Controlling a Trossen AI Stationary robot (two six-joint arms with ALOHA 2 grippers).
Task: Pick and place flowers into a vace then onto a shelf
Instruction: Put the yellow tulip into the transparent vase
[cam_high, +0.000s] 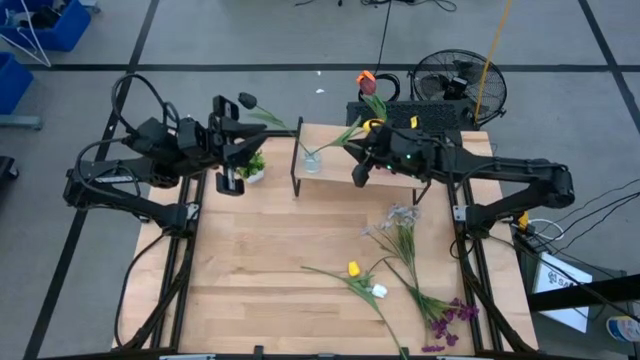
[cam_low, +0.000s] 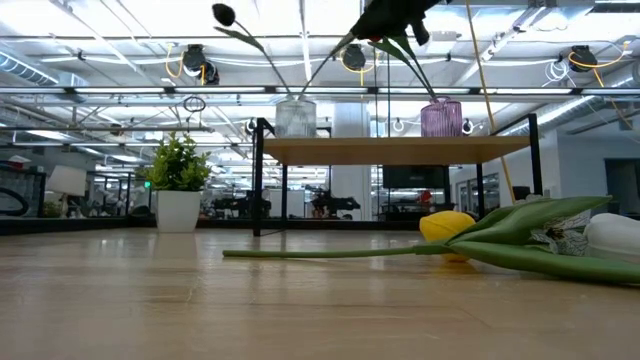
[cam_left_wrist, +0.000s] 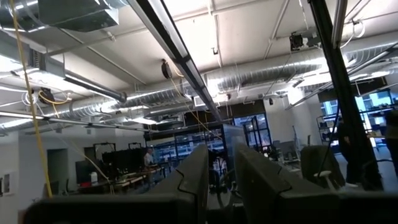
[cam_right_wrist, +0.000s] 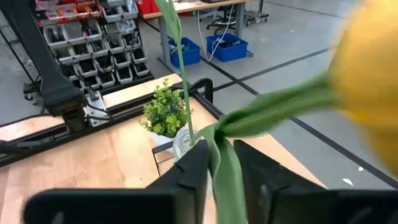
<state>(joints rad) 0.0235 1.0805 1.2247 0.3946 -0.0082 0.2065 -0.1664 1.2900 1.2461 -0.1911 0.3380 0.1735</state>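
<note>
Right wrist view: right gripper (cam_right_wrist: 221, 168) opens around a yellow tulip's (cam_right_wrist: 367, 68) smooth green stem; left gripper (cam_left_wrist: 221, 180) slightly parted, empty.

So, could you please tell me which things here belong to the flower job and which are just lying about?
Job: yellow flower at the right end effector, loose flowers, clear vase, purple vase, shelf.
Lying about: potted plant, fan, idle left end effector.

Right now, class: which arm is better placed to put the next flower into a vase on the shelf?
Right. The right gripper is already above the shelf, opening around a yellow flower whose stem stands in the clear vase. The left gripper holds nothing.
</note>
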